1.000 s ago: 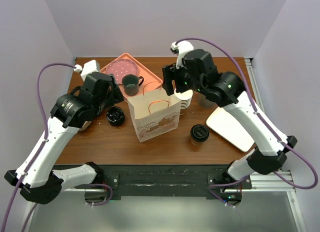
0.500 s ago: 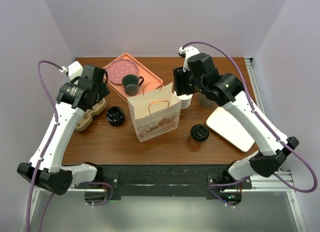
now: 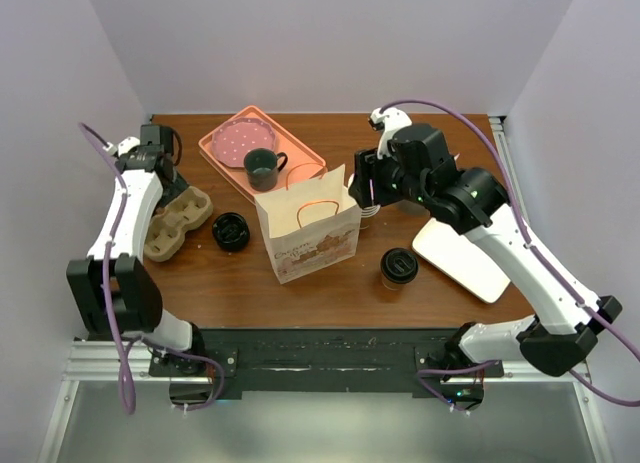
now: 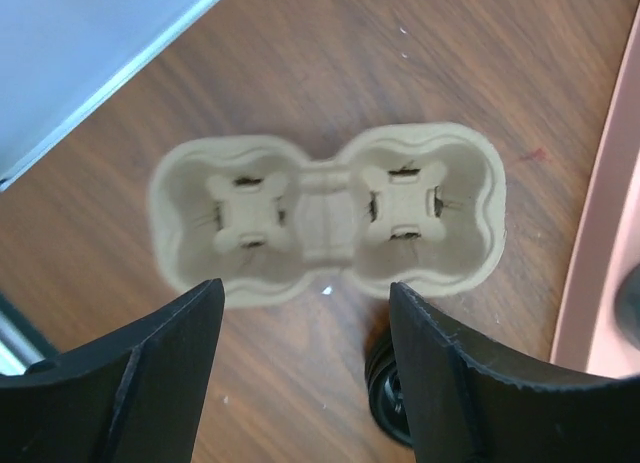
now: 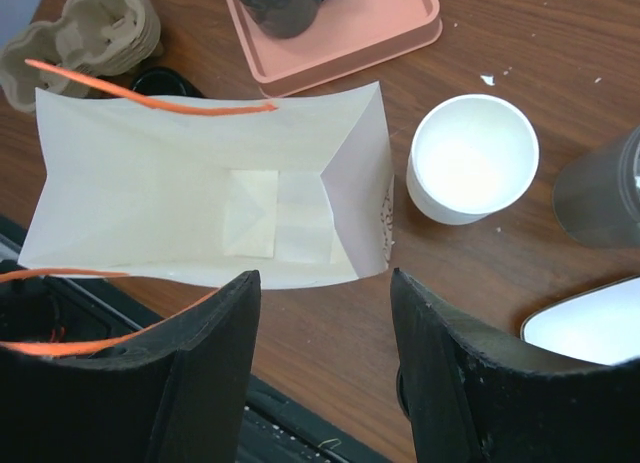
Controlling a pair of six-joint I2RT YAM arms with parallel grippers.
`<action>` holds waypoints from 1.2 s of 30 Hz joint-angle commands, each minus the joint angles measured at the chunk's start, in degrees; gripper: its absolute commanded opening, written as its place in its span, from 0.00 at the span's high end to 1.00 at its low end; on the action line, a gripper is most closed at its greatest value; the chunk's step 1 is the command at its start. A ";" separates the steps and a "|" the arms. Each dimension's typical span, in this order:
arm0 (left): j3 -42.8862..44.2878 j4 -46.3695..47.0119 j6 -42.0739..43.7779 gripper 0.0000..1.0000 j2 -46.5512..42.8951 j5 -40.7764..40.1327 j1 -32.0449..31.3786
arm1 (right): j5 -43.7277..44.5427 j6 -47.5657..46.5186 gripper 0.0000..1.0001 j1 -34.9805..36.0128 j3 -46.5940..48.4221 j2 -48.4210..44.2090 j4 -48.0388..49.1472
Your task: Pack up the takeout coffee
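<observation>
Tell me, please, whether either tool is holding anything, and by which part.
Nothing is held: the left tool stands open over the cup carrier, the right tool open over the bag.

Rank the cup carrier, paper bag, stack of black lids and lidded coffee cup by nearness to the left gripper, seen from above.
1. Cup carrier, by the left gripper.
2. Stack of black lids, left of bag.
3. Paper bag, centre.
4. Coffee cup, right of bag.
</observation>
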 commanded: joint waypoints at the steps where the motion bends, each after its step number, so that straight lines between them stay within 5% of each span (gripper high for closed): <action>1: 2.92 7.51 6.77 0.30 7.16 3.46 1.62 | -3.47 2.19 0.41 0.10 -1.75 -1.70 4.31; 13: -4.27 14.63 8.45 0.36 9.81 11.72 5.22 | -4.09 1.40 0.41 0.10 -4.21 -1.43 5.28; 36: -3.93 15.17 11.62 0.42 13.24 10.23 5.22 | -2.06 2.10 0.41 0.01 -6.32 -2.05 5.81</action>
